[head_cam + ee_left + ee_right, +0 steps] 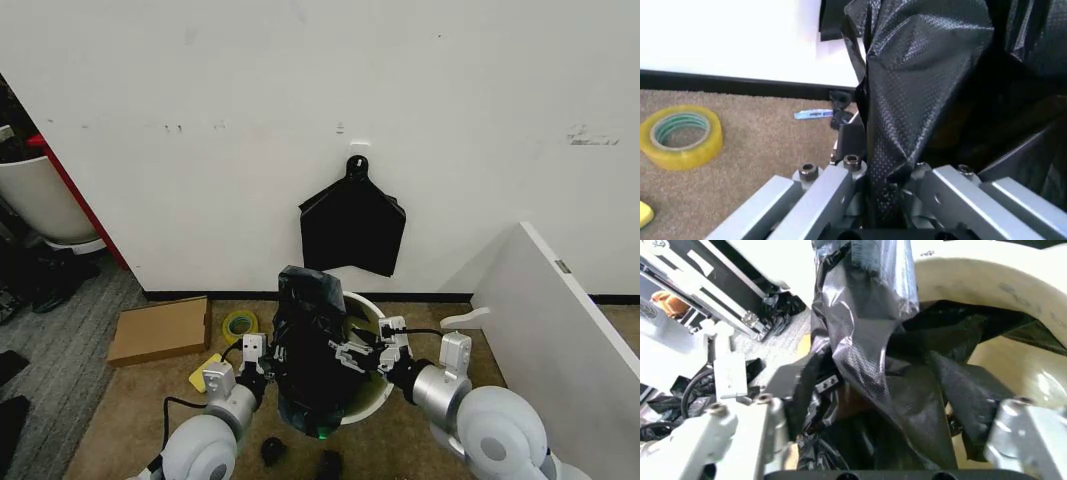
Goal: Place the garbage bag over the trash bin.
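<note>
The garbage bag (308, 345) is a rumpled, glossy black bag standing up in front of me, its lower part hanging in and over the near side of the trash bin (372, 312), a round white bin on the carpet. My left gripper (262, 362) is at the bag's left side; in the left wrist view the gripper (883, 192) is shut on a fold of the garbage bag (927, 75). My right gripper (362, 355) is over the bin's mouth. Its fingers (740, 425) are partly open and closing, with the garbage bag (867, 340) draped between them and the bin's rim (987, 280) behind.
A flat black bundle (352, 225) hangs on the white wall behind the bin. A yellow tape roll (239, 324) and a cardboard box (160, 330) lie on the carpet at left. A white panel (560, 320) slants at right. Small black scraps (272, 450) lie near my base.
</note>
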